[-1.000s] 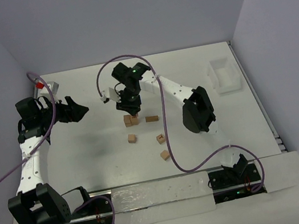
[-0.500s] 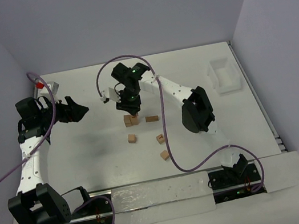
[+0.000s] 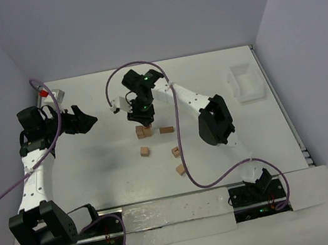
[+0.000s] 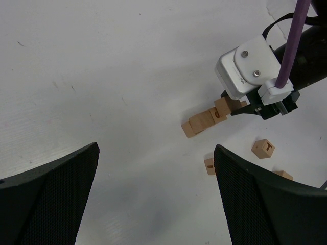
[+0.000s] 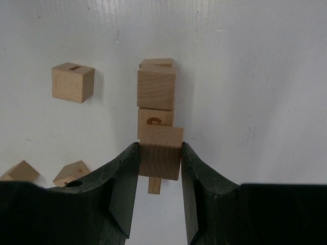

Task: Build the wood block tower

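Blocks [image 3: 180,169] are lying loose on the surface [image 3: 96,172] nearest the arm bases, four of them scattered on the near and right sides of the tower [image 3: 143,132]. Further out, the tower is standing upright, with three blocks showing under the right fingers [image 5: 121,189]. Those fingers are clamping a held block [image 5: 160,153] by two opposite faces. That block is being held off to the right of the tower's top, not in line with its upright axis; whether it is resting on the block beneath I cannot tell. The coming move is probably turning on a straight lowering or release, after a small shift to the left. Left of the tower and well apart, the left fingers [image 4: 56,194] are hanging spread wide, gripping nothing. The right arm is plainly the nearer.
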{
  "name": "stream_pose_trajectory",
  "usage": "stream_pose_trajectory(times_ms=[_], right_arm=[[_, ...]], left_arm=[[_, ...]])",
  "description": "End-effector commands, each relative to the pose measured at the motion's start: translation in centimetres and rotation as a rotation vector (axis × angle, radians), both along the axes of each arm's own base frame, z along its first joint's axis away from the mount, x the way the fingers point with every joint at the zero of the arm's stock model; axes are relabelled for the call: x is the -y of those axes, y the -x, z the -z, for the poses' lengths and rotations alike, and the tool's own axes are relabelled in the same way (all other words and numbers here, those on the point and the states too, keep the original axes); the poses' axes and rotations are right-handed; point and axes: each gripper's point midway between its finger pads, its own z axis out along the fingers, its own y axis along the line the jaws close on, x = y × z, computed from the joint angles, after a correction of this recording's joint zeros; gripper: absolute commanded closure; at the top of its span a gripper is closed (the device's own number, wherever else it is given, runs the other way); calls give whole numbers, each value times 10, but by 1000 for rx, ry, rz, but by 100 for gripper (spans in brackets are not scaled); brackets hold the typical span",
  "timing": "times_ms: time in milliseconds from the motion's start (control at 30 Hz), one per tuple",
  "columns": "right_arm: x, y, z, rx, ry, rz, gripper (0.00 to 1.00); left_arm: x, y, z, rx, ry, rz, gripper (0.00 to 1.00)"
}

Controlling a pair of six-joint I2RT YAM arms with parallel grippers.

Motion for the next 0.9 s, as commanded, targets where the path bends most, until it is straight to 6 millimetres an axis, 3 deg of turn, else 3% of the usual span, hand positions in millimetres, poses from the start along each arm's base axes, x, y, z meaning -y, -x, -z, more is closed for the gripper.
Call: stream_pose_trajectory(times_ms=[0,867], right_arm=[[-11,0,-11,16,-32,-7,97],[-18,6,-9,11,-29,-22,92]], left_arm=[[-1,-6,-16,67,-4,21,1],[0,-7,-16,71,-5,24,1]])
